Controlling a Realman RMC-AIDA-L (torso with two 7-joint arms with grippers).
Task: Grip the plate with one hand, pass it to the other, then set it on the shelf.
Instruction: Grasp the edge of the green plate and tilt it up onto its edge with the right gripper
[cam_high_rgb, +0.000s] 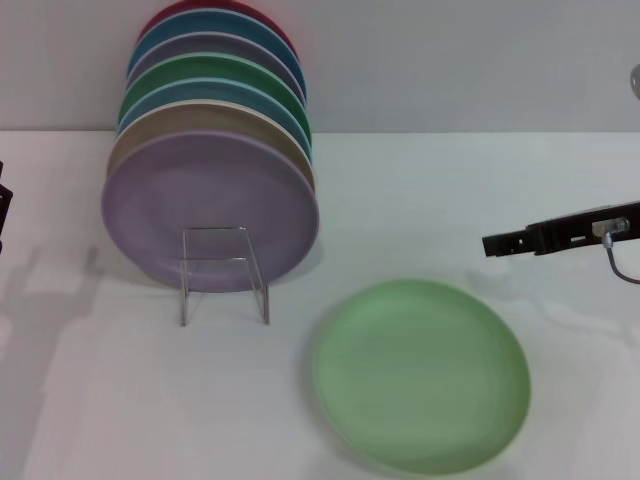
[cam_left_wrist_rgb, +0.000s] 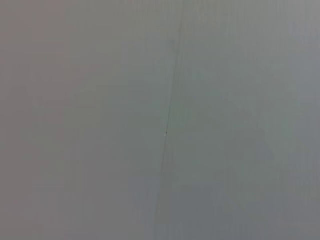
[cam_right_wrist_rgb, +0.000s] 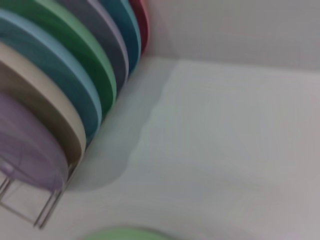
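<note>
A pale mint-green plate (cam_high_rgb: 421, 372) is seen lying flat on the white table (cam_high_rgb: 480, 200), in front and to the right of a metal wire rack (cam_high_rgb: 225, 272).

The rack is filled with a row of upright plates (lilac plate (cam_high_rgb: 205, 205) at the front, then beige, blue, green, grey-violet, teal and red). The right gripper (cam_high_rgb: 490, 244) is held level above the table, behind the mint plate and apart from it; whether its fingers are spread cannot be told. Only an edge of the left arm (cam_high_rgb: 4, 205) is shown at the frame's left side.

Open table (cam_high_rgb: 420, 200) (plate stack (cam_high_rgb: 210, 200) left)
</note>
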